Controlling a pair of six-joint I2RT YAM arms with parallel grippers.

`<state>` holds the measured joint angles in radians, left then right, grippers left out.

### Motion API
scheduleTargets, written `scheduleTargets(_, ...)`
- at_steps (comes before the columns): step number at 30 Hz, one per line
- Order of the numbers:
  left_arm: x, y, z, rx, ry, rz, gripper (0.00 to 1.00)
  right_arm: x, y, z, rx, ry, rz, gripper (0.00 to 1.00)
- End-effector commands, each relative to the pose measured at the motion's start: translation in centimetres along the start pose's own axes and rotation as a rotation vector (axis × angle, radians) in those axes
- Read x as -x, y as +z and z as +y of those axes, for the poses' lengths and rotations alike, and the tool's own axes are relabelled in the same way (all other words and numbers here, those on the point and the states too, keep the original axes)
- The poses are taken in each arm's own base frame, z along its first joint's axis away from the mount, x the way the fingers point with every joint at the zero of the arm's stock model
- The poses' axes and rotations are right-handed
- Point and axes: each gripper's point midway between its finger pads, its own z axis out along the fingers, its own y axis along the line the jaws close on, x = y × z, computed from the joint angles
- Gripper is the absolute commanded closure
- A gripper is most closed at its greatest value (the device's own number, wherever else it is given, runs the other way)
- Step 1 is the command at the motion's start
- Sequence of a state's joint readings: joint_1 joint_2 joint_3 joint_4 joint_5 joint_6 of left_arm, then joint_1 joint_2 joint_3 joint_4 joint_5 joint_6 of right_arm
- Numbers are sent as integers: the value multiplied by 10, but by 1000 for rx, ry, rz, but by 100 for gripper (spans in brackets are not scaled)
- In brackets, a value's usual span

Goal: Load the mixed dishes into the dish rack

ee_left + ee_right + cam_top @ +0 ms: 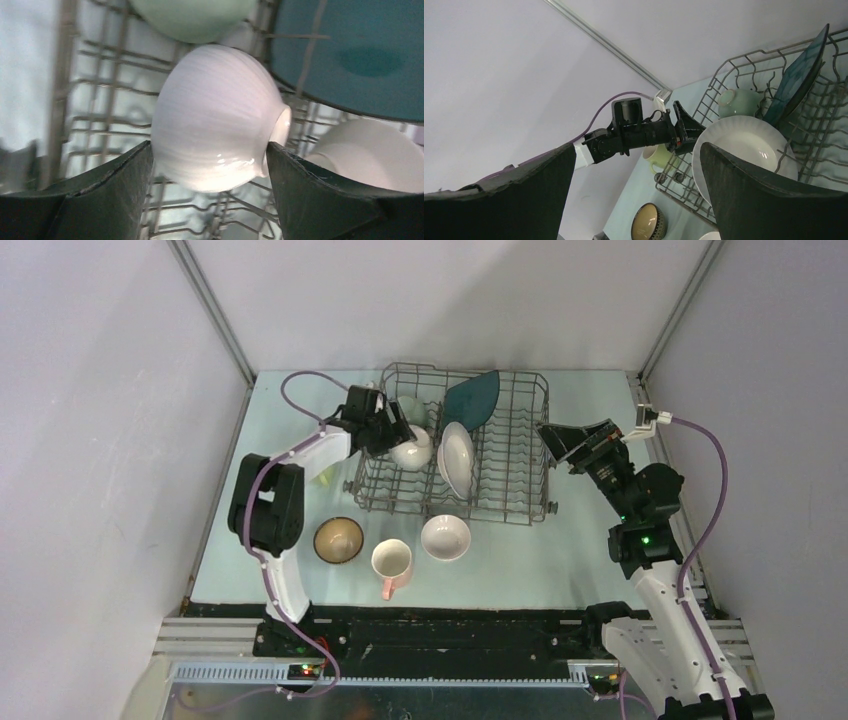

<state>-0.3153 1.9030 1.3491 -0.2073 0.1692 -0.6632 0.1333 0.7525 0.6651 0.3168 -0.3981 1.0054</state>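
Observation:
The dish rack (510, 455) stands at mid-table. In it are a pale green bowl (409, 407), a dark teal plate (474, 398), a white round plate (457, 460) and a white bowl (413, 451) lying on its side. My left gripper (392, 430) is open over the rack's left end. In the left wrist view (207, 150) its fingertips flank this white bowl (215, 115). My right gripper (566, 440) is open and empty, raised beside the rack's right end. A brown bowl (338, 539), a pink mug (391, 564) and another white bowl (445, 537) sit on the table in front.
A pale yellow-green mug (659, 156) stands on the table just left of the rack, under my left arm. Walls close in the table at the back and on both sides.

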Motion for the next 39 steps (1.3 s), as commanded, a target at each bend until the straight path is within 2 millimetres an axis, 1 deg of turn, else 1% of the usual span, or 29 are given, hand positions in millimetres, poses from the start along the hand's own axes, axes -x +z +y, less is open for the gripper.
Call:
scheduleTargets(1,22,-25,27,160,66,-77,11,4,-2,11,42,-12,-10,3)
scheduleTargets(4,30,-36,28,188,81,-109,2,3,-3,9,38,-15,-8,3)
scheduleTargets(9,36,-54,24,194,98,-136,0,0,-6,6,20,-31,4,3)
scheduleTargets(13,45,-75,12,160,110,-181,0,-3,-8,1,-1,-58,19,3)
scheduleTargets(14,49,-84,6,144,116,-200,0,-5,-9,-2,-8,-62,25,2)
scheduleTargets(15,49,-89,4,137,121,-205,0,-8,-10,-7,-27,-68,42,3)
scheduleTargets(16,52,-99,-2,123,134,-221,0,-11,-11,-9,-36,-72,51,3)
scheduleTargets(17,50,-104,-5,116,145,-223,0,-16,-12,-16,-58,-82,76,3)
scheduleTargets(18,52,-116,-9,114,159,-243,0,-19,-13,-20,-71,-87,90,3)
scheduleTargets(19,50,-121,-9,126,170,-254,0,-26,-15,-28,-96,-98,121,3)
scheduleTargets(20,52,-135,-13,124,178,-279,0,-32,-18,-36,-127,-96,148,3)
scheduleTargets(21,52,-151,-14,136,178,-313,0,-37,-20,-39,-136,-131,167,5)
scheduleTargets(22,48,-157,-13,138,173,-313,0,-46,-26,-49,-178,-133,205,5)
scheduleTargets(23,43,-173,-14,116,171,-331,0,-50,-29,-50,-194,-181,218,7)
scheduleTargets(24,39,-179,-15,103,166,-336,0,-68,-36,-50,-211,-190,282,8)
scheduleTargets(25,30,-195,-17,61,169,-345,0,-70,-38,-52,-236,-245,282,10)
scheduleTargets(26,26,-202,-19,31,176,-355,0,-92,-46,-47,-233,-260,358,10)
scheduleTargets(27,15,-214,-19,-5,183,-355,0,-93,-47,-52,-276,-311,350,10)
scheduleTargets(28,8,-219,-17,-15,188,-348,0,-115,-55,-49,-270,-330,426,11)
scheduleTargets(29,-1,-230,-17,-42,196,-350,0,-116,-56,-54,-314,-371,416,12)
scheduleTargets(30,-10,-234,-13,-38,200,-332,0,-132,-61,-57,-337,-408,460,12)
scheduleTargets(31,-21,-241,-11,-57,211,-317,1,-139,-64,-58,-350,-423,478,12)
scheduleTargets(32,-27,-243,-11,-70,220,-307,2,-153,-68,-62,-374,-454,515,12)
scheduleTargets(33,-38,-248,-11,-96,236,-287,4,-161,-70,-64,-385,-468,537,12)
scheduleTargets(34,-42,-249,-11,-105,243,-277,5,-177,-72,-67,-401,-490,571,12)
scheduleTargets(35,-49,-251,-10,-117,256,-263,8,-186,-73,-69,-409,-496,591,12)
scheduleTargets(36,-53,-252,-9,-120,264,-255,9,-201,-74,-73,-434,-499,617,12)
scheduleTargets(38,-59,-255,-7,-125,284,-239,11,-220,-73,-79,-465,-492,647,11)
scheduleTargets(39,-60,-256,-6,-125,295,-237,11,-225,-73,-82,-477,-486,652,11)
